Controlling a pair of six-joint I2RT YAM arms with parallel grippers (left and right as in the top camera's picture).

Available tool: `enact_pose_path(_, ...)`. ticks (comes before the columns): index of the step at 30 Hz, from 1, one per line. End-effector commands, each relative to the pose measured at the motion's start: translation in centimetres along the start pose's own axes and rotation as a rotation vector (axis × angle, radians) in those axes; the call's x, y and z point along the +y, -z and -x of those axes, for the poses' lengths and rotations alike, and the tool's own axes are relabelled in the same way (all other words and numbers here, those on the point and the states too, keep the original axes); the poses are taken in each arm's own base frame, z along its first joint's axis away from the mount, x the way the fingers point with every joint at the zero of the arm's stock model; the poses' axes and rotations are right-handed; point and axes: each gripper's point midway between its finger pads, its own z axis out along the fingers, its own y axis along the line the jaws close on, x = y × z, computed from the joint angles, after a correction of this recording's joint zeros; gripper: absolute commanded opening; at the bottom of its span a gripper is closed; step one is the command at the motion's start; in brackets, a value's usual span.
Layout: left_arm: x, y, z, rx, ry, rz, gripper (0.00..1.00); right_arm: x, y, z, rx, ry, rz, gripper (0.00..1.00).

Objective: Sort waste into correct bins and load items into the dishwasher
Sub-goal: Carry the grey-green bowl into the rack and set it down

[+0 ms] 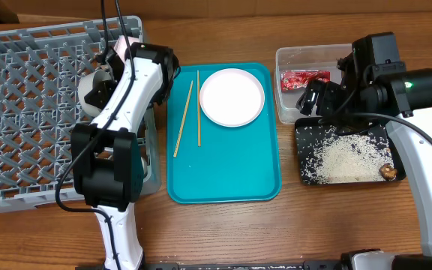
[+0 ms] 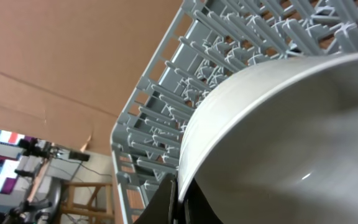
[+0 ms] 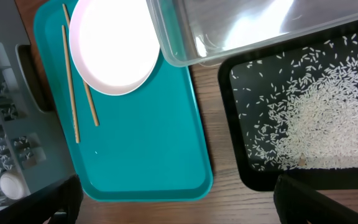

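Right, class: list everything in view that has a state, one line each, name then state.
Left gripper: shut on the dish rim.
Dish: held tilted over the rack.
Right gripper: open, empty.
Plate: flat on the teal tray, empty.
Chopsticks: lying loose on the teal tray.
Wrapper: crumpled, in the tub.
Rice: scattered in the black tray.
Lump: in the black tray's corner.

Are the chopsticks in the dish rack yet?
No, both chopsticks lie on the teal tray, left of the white plate.
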Motion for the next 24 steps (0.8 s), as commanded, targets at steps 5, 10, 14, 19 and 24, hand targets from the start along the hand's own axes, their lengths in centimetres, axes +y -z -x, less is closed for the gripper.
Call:
enact_pose_path(5, -1.5, -1.0, -2.3, 0.008, -0.027, 0.019, 0.04, 0.0, 0.5, 0.3, -0.024, 0.002, -0.002, 1.0)
enact_pose_path(10, -1.6, -1.0, -2.2, 0.005, -0.031, 0.019, 0.1, 0.0, 0.5, 0.3, -0.024, 0.002, -0.002, 1.0)
enact_pose_path(14, -1.5, -0.9, -2.0, 0.004, -0.099, 0.017, 0.34, 0.0, 0.5, 0.3, -0.024, 0.002, -0.002, 1.0)
enact_pose_path(19, -1.5, 0.1, -1.4, -0.021, -0.112, 0.007, 0.34, 0.0, 0.5, 0.3, -0.024, 0.002, -0.002, 1.0)
enact_pose_path(24, -1.6, 1.3, -0.8, -0.057, -0.136, -0.002, 0.33, 0.0, 0.5, 0.3, -0.024, 0.002, -0.002, 1.0)
